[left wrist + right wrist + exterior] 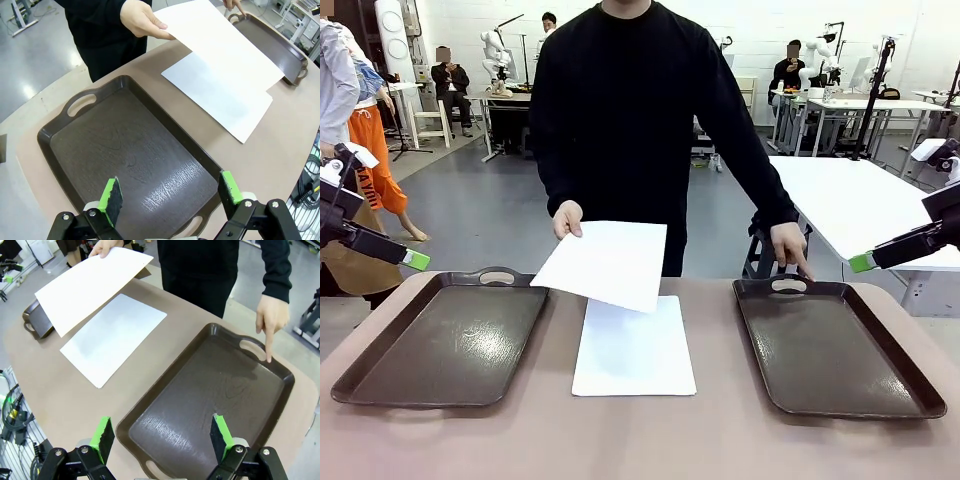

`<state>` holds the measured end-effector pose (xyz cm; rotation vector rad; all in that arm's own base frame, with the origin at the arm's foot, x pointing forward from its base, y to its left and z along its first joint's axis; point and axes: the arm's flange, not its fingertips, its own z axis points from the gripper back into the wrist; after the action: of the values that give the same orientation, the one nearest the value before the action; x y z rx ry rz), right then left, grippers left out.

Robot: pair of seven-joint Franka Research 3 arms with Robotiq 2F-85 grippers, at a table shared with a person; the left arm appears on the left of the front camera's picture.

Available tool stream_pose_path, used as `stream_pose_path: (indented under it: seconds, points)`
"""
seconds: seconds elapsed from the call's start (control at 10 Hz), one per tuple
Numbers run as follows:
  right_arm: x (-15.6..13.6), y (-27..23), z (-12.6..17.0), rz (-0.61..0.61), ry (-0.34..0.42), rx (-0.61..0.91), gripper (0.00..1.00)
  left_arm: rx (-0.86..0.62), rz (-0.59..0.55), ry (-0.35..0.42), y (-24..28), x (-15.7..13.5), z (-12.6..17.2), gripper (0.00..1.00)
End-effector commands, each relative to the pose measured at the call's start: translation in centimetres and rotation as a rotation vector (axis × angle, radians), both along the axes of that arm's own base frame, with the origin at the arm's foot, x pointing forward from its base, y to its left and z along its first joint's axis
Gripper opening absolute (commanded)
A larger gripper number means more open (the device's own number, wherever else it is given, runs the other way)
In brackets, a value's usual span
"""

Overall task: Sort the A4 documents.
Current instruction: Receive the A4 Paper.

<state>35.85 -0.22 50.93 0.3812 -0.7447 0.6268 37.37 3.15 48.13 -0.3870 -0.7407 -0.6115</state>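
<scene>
A white A4 sheet point(634, 348) lies flat on the table between two dark brown trays. The person's hand point(567, 218) holds a second white sheet point(605, 262) in the air above it, also seen as the raised sheet point(225, 45) and the raised sheet point(87, 282). The person's other hand point(790, 245) points a finger at the right tray point(830, 345). My left gripper point(170, 192) hovers open over the left tray point(125, 155). My right gripper point(160, 435) hovers open over the right tray point(215, 395). Nothing sits between either pair of fingers.
Both trays have handle cut-outs and lie bare inside. The tan table point(640, 440) has a curved front edge. A white table point(860, 200) stands behind on the right. Cables point(12, 410) hang beside the table edge.
</scene>
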Motion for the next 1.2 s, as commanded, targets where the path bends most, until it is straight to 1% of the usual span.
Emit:
stream_pose_path:
  seconds: [0.0, 0.1, 0.2, 0.3, 0.4, 0.5, 0.6, 0.8, 0.9, 1.1]
  points:
    - [0.0, 0.0, 0.0, 0.0, 0.0, 0.0, 1.0, -0.006, -0.02, -0.006, 0.2, 0.1, -0.3, 1.0]
    - [1.6, 0.6, -0.5, 0.027, 0.042, 0.051, 1.0, -0.006, -0.02, -0.006, 0.2, 0.1, -0.3, 1.0]
    - [3.7, 1.7, -1.3, 0.042, 0.088, 0.133, 1.0, -0.006, -0.02, -0.006, 0.2, 0.1, -0.3, 1.0]
    - [5.8, 3.1, -2.1, 0.055, 0.123, 0.236, 1.0, -0.006, -0.02, -0.006, 0.2, 0.1, -0.3, 1.0]
    - [8.4, 4.9, -2.7, 0.08, 0.181, 0.4, 1.0, -0.006, -0.02, -0.006, 0.2, 0.1, -0.3, 1.0]
    - [10.2, 6.6, -3.6, 0.091, 0.216, 0.499, 1.0, -0.006, -0.02, -0.006, 0.2, 0.1, -0.3, 1.0]
    - [11.7, 8.3, -4.8, 0.075, 0.259, 0.544, 1.0, -0.006, -0.02, -0.006, 0.2, 0.1, -0.3, 1.0]
    - [14.1, 11.4, -8.0, 0.04, 0.331, 0.609, 1.0, -0.006, -0.02, -0.006, 0.2, 0.1, -0.3, 1.0]
    - [15.0, 13.0, -9.8, 0.004, 0.384, 0.682, 1.0, -0.006, -0.02, -0.006, 0.2, 0.1, -0.3, 1.0]
    - [15.5, 16.0, -13.0, -0.009, 0.471, 0.732, 1.0, -0.006, -0.02, -0.006, 0.2, 0.1, -0.3, 1.0]
